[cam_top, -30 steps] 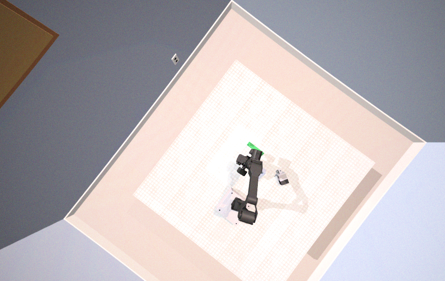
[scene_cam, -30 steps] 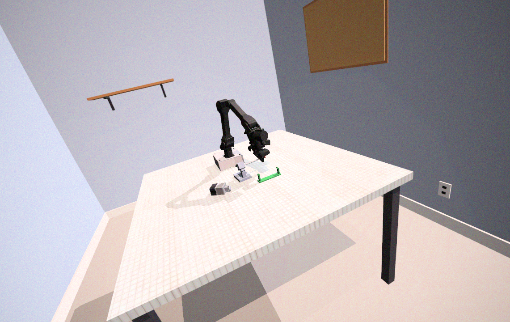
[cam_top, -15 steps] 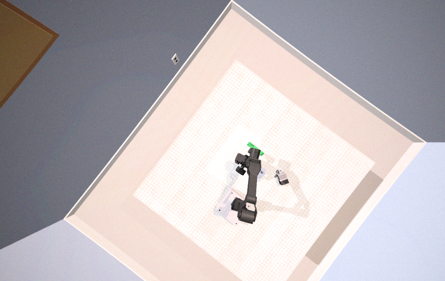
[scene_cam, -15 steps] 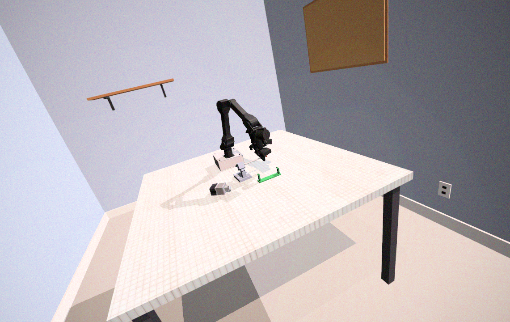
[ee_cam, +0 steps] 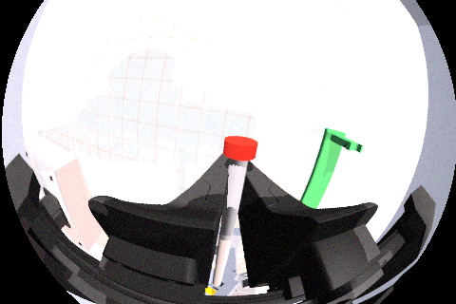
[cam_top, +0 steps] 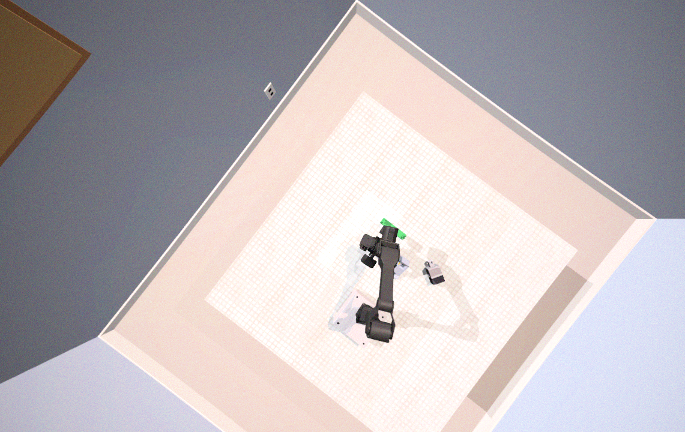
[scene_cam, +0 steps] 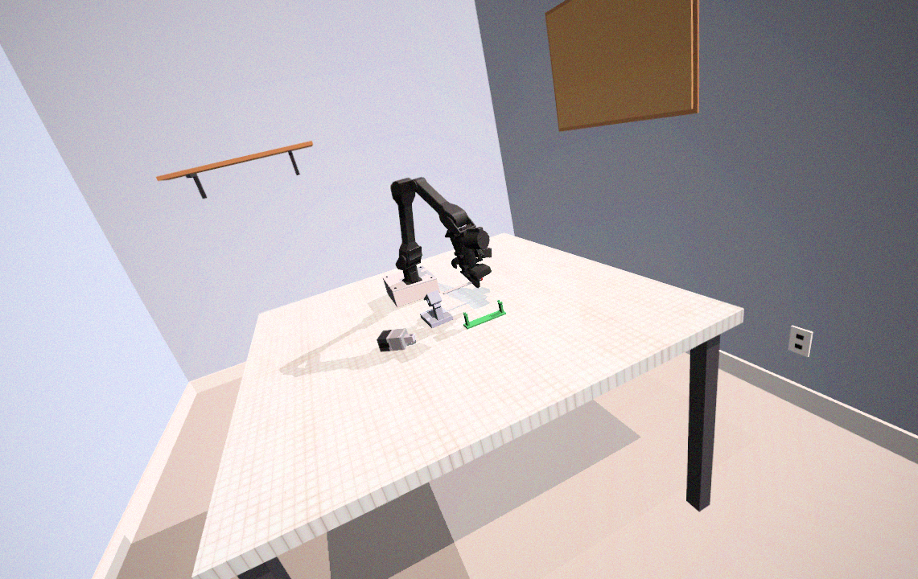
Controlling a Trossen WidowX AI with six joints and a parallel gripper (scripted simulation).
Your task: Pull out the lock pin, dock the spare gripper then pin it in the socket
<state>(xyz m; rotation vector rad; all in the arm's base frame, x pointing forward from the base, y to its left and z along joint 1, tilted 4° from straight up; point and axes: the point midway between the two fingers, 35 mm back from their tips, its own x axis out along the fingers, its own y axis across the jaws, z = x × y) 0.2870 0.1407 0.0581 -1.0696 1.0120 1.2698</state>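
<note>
My gripper (scene_cam: 478, 281) (ee_cam: 237, 168) is shut on the lock pin (ee_cam: 234, 187), just below its red head (ee_cam: 240, 148). The thin pale shaft runs back between the fingers, with a yellow spot (ee_cam: 210, 291) at its far end. The pin is above the table, beside the grey-lilac mount (cam_top: 401, 267) (scene_cam: 436, 316). In the exterior view the shaft points toward the mount's tilted socket (scene_cam: 433, 298); its far end appears just short of it, but the exact gap is unclear. The spare gripper (cam_top: 434, 272) (scene_cam: 396, 339), grey and black, lies on the table apart from the mount.
A green rack (cam_top: 401, 235) (scene_cam: 485, 318) (ee_cam: 324, 176) with two short uprights stands beside the mount. The arm's pale base box (scene_cam: 411, 291) (ee_cam: 76, 195) is behind the mount. The arm passes over part of the mount in the top view.
</note>
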